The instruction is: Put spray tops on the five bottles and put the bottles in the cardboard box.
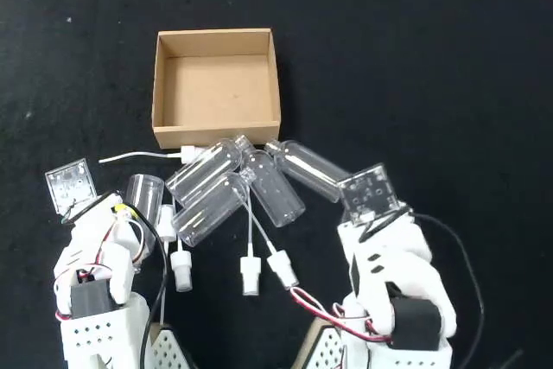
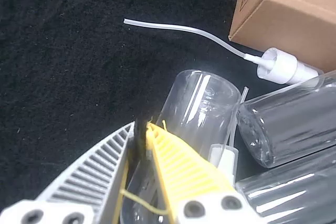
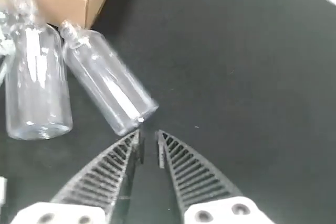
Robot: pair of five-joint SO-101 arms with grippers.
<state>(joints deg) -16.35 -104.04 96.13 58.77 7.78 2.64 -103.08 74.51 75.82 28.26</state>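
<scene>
The left arm (image 1: pixel 93 287) and right arm (image 1: pixel 396 287) were white printed shells with black servo blocks and red, white and black cables. The left gripper (image 2: pixel 139 129) paired a pale grey ribbed finger with a yellow one. The right gripper (image 3: pixel 148 140) paired two dark grey ones.

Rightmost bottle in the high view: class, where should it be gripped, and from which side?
Probably mid-body, from above, jaws spanning its width. The rightmost bottle lies on its side, neck toward the cardboard box, so the straight round wall is exposed and the neck stays free for capping.
</scene>
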